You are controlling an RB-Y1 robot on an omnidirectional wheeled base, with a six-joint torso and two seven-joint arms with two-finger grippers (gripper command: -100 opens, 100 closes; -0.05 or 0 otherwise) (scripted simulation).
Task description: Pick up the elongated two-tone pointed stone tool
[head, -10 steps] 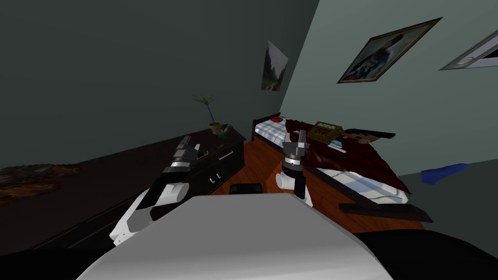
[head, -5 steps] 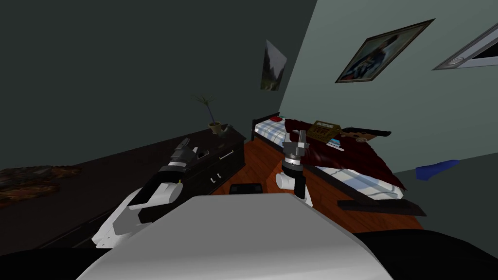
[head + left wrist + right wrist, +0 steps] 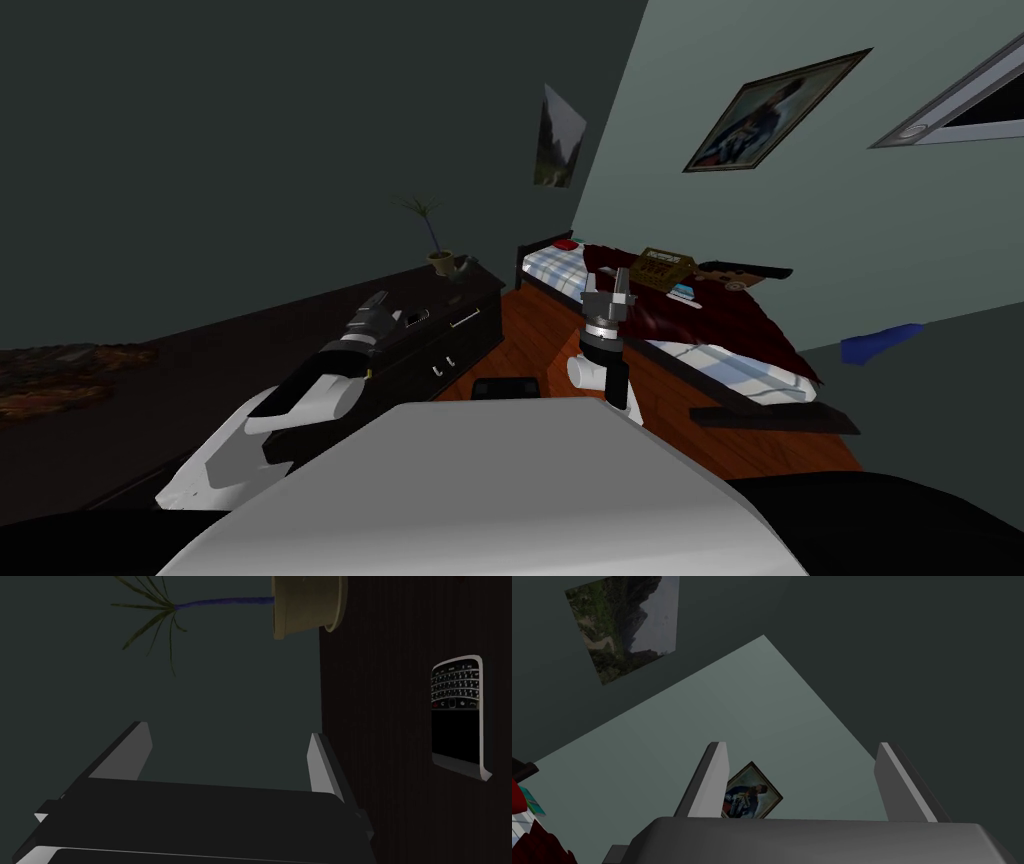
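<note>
Hovering over the dark dresser (image 3: 390,726), the left gripper (image 3: 229,731) holds its two blade fingers wide apart with nothing between them. A keypad phone (image 3: 457,716) lies flat on the dresser top off to one side of the fingers, and a potted plant (image 3: 305,606) stands farther along. At the far left of the dresser top sits the stone tool (image 3: 464,264), a large shape to the left of the gripper; its two tones and its point can't be made out. The right gripper (image 3: 803,746) points upward near the bed, fingers spread and empty.
</note>
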